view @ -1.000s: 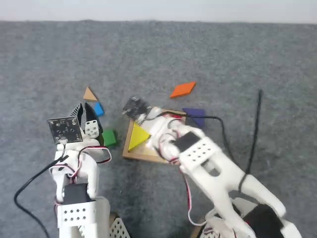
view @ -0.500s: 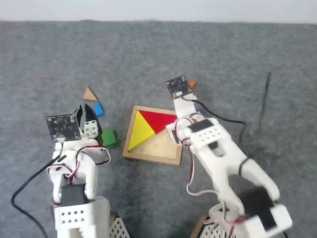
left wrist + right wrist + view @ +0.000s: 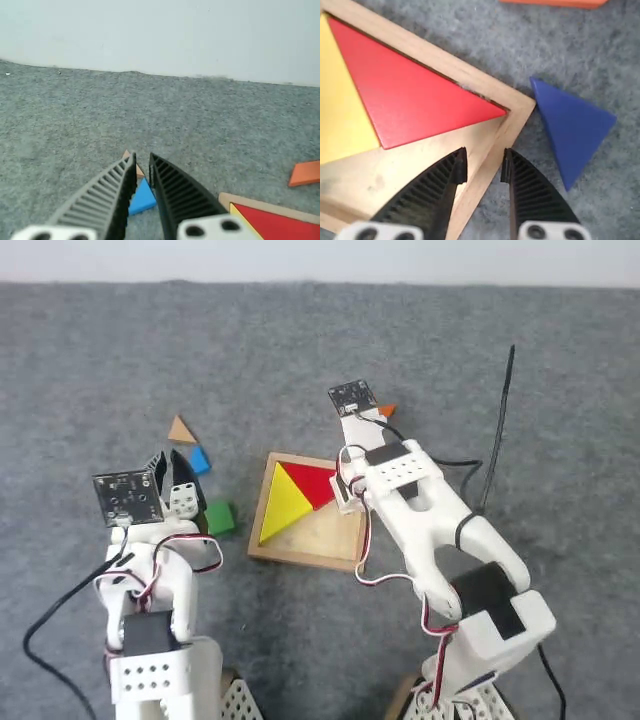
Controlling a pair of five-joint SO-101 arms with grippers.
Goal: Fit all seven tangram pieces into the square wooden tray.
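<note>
Grey carpeted table [image 3: 480, 350] runs wide and bare to the far side and to the right, so that is where there is room to swing. The right arm reaches over the square wooden tray [image 3: 305, 555], and the right gripper [image 3: 484, 155] hangs empty with its jaws apart, straddling the tray's rim at the far right corner. That is the main risk: closing or dropping here would likely pinch the rim rather than a piece, drag the tray and jolt the two seated pieces. These are the large yellow triangle [image 3: 283, 505] along the left side and the large red triangle [image 3: 315, 483] along the far side. The near right half of the tray is open wood. The dark blue triangle [image 3: 570, 130] lies on the carpet just outside that same corner, close to the rim, so a fingertip has little room on its tray side. The orange parallelogram [image 3: 386, 411] sits farther off. Left of the tray it is tighter. The green square [image 3: 220, 518] lies near the tray's left edge, and the left gripper [image 3: 142, 160] hangs empty, jaws a narrow gap apart, over the small blue triangle [image 3: 198, 460]. The tan triangle [image 3: 180, 429] is just beyond, so a careless sweep there could scatter all three.
</note>
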